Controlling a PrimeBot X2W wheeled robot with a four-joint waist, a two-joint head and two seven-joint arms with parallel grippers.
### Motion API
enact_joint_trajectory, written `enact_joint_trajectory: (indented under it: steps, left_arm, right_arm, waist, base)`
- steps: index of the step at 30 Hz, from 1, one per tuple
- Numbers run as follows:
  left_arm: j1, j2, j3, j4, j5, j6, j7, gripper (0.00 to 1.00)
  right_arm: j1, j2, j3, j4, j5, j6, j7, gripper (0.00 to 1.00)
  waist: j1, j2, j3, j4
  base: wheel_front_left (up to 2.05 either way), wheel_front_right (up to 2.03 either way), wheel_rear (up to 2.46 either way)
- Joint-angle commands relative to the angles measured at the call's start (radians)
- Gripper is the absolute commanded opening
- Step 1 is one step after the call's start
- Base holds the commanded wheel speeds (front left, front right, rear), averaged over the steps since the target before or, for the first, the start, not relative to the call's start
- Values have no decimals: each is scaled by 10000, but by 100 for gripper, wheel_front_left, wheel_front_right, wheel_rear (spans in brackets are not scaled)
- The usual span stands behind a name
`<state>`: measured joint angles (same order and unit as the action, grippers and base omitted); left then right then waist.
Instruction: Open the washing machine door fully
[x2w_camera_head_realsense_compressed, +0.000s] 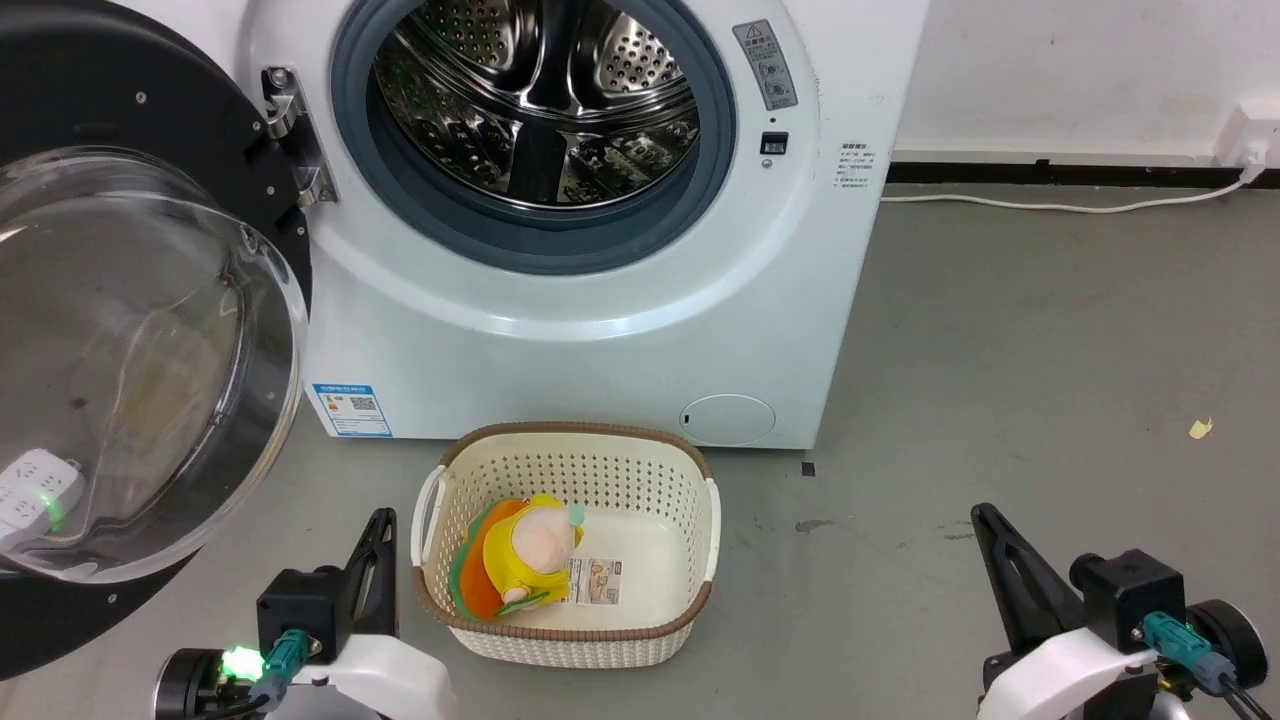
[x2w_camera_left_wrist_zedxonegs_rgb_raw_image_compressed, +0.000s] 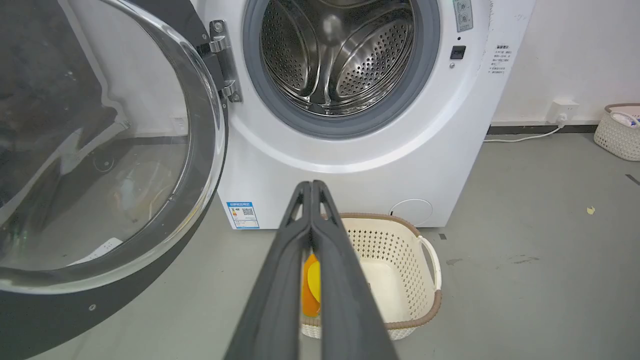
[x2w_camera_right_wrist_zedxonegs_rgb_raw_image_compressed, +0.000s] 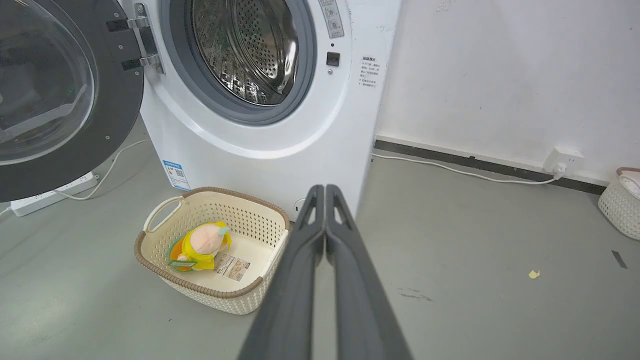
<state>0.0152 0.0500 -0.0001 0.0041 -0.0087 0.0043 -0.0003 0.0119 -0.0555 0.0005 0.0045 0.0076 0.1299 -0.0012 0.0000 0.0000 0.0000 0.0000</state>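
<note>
The head view looks forward and down from above, close to the washing machine (x2w_camera_head_realsense_compressed: 620, 340), which fills 12 o'clock, with the basket (x2w_camera_head_realsense_compressed: 575, 430) at 6 o'clock. The left wrist view faces the machine squarely from low down. The right wrist view stands further right, machine at 11 o'clock. All 3 share the washing machine door (x2w_camera_head_realsense_compressed: 130, 350), drum (x2w_camera_head_realsense_compressed: 540, 90) and basket.

The washing machine door (x2w_camera_head_realsense_compressed: 140, 330) hangs open at nine o'clock, the washing machine (x2w_camera_head_realsense_compressed: 600, 340) at twelve. At six, a basket (x2w_camera_head_realsense_compressed: 570, 452) holding a plush toy (x2w_camera_head_realsense_compressed: 525, 555) sits between the left gripper (x2w_camera_head_realsense_compressed: 380, 525) and right gripper (x2w_camera_head_realsense_compressed: 985, 520), both closed.
</note>
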Motion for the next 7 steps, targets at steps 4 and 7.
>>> enact_joint_trajectory:
  steps: [4, 7]
  left_arm:
    - [-152, 3, 1, -41, 87, -43, 3, 0]
    - [-152, 3, 1, -41, 87, -43, 3, 0]
  right_arm:
    - [-119, 53, -5, -45, -76, 8, 12, 0]
    - [-119, 53, -5, -45, -76, 8, 12, 0]
  waist:
    - [0, 0, 0, 0]
    - [0, 0, 0, 0]
  base:
    - [0, 0, 0]
    - [0, 0, 0]
